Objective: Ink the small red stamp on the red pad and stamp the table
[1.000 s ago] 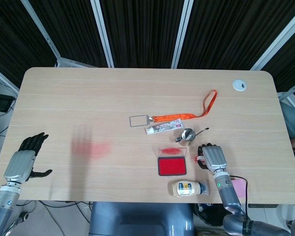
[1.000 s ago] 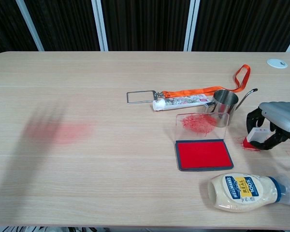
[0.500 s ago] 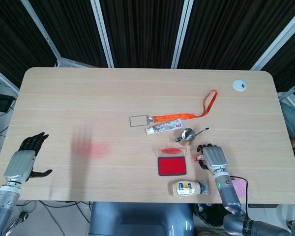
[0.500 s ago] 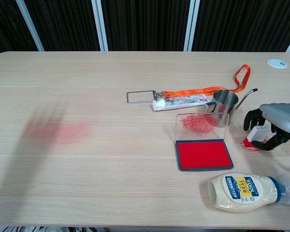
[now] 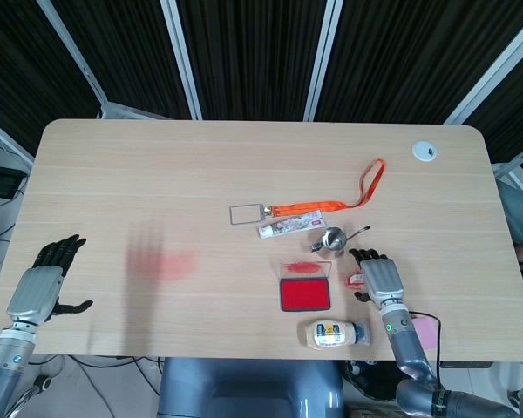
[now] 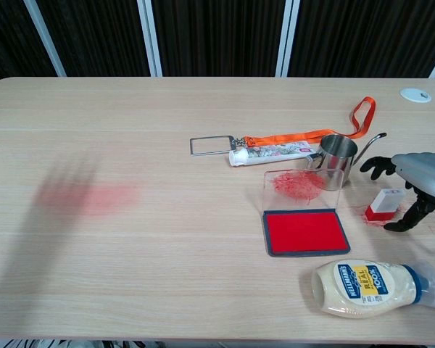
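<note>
the left hand (image 5: 42, 286) rests at the near left corner of the table (image 5: 157, 165), fingers spread and holding nothing, well apart from everything the task needs, which suggests it is parked out of the way. a faint red smudge (image 6: 101, 197) marks the wood further in, well left of the working area. near the middle lie a lanyard (image 6: 304, 136) with its clear badge holder and a small printed tube (image 6: 272, 154), pushed back from the action, and a little steel cup (image 6: 337, 157) stands just behind the red pad (image 6: 304, 232). the pad lies flat with its clear lid propped up at the back (the lid itself is smeared red), so the inked face is open to reach from above. a mayonnaise bottle (image 6: 373, 288) lies on its side at the near edge, just in front of the pad. just right of the pad the small red stamp (image 6: 385, 204) stands on the table with a red mark under it, probably a fresh print. the right hand (image 6: 417, 181) hovers around it with fingers opened wide and holding nothing, thumb and fingers set apart on either side of the stamp and not touching it, a stance that fits either letting go or taking hold.
</note>
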Tool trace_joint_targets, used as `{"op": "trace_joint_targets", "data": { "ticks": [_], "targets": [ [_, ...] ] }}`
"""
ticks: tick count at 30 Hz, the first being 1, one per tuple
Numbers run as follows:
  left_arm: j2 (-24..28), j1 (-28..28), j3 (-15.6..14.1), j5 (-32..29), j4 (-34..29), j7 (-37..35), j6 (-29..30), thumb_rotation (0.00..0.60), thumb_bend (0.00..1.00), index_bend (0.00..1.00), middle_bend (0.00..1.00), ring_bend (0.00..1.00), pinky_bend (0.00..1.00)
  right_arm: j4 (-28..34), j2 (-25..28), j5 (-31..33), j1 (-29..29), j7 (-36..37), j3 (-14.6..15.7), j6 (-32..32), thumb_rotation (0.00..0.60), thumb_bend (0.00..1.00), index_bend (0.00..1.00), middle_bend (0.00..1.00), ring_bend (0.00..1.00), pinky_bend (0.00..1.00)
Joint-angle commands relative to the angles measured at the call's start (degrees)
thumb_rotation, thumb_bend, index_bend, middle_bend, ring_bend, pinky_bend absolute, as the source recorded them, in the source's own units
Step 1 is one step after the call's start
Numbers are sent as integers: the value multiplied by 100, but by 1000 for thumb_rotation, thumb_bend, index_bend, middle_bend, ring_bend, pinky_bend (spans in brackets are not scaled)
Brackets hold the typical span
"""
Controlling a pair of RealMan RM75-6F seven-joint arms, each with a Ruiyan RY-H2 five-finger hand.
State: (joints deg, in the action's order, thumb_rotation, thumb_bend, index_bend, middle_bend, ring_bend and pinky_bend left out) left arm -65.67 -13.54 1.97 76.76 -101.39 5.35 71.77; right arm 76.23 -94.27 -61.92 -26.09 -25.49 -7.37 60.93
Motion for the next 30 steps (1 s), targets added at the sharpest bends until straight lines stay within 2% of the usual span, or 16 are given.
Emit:
{"op": "trace_joint_targets", "data": {
  "ticks": [1, 6, 13, 18, 25, 30],
  "targets": [
    [-1, 1, -2, 5, 2, 0, 2, 600, 0, 0, 0, 0, 0, 89, 50, -52, 6, -41, -12, 94, 600, 202, 99, 112, 93, 279],
    [2, 1, -7, 27, 1, -8, 6, 600, 0, 0, 0, 0, 0, 398, 227, -252, 28, -110, -34, 353, 600, 192, 82, 63, 48, 257],
    [5, 2, -8, 67, 20, -27, 23, 600, 0, 0, 0, 0, 0, 1174, 829, -823, 162, -238, 70, 882, 600, 185, 71, 42, 25, 235],
    [-3, -10, -14, 125, 61, -15, 30, 600, 0, 0, 0, 0, 0, 1451, 1431, -1503, 469, -125, 314, 1518, 600, 181, 3, 0, 0, 218],
    [-47, 2, -23, 278, 190, 75, 154, 600, 0, 0, 0, 0, 0, 1597, 2350, -2348, 1136, 538, 730, 2524, 600, 135, 0, 0, 0, 191],
    [-74, 20, -50, 396, 274, 192, 245, 600, 0, 0, 0, 0, 0, 1488, 2656, -2694, 1580, 955, 936, 3073, 600, 107, 0, 0, 0, 191]
  ]
}}
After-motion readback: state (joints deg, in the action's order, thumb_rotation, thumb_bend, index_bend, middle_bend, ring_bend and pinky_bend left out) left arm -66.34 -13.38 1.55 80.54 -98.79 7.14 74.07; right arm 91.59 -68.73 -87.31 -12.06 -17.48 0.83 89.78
